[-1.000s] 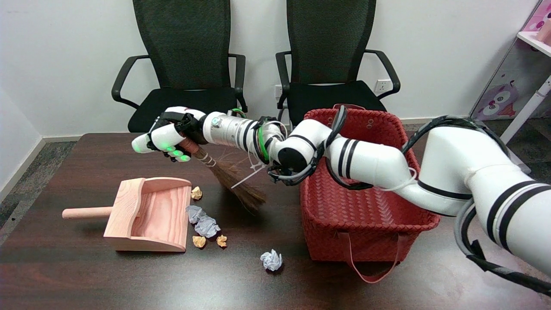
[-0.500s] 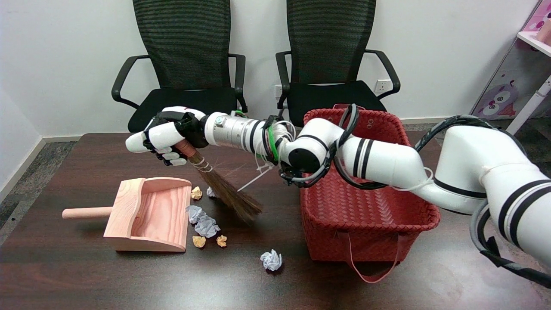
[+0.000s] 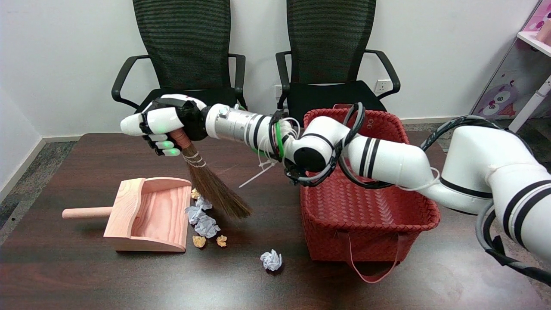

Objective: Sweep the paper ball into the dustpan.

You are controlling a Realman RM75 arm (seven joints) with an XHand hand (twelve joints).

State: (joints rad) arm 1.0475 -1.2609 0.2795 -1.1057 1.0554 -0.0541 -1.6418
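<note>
My right hand [image 3: 161, 125] is clamped around the handle of one small brown straw whisk broom [image 3: 211, 187]; bristles slant down to the right, tips over the dark wooden table [image 3: 64, 275] just right of the dustpan mouth; can't tell if they touch the table; one pale wooden dustpan [image 3: 148, 215] with a round peg handle pointing left, open mouth facing right; paper balls, I count seven: one white crumpled paper ball [image 3: 271, 260] alone toward the near edge, well apart from the dustpan; three white-grey ones [image 3: 202, 221] just beside the mouth; three small tan scraps [image 3: 199, 241], two near the front lip, one by the back corner partly behind the bristles; one red woven basket [image 3: 366, 224] to the right, near the lone ball; bare table along the near edge; two black mesh chairs [image 3: 185, 56] behind the far edge.
</note>
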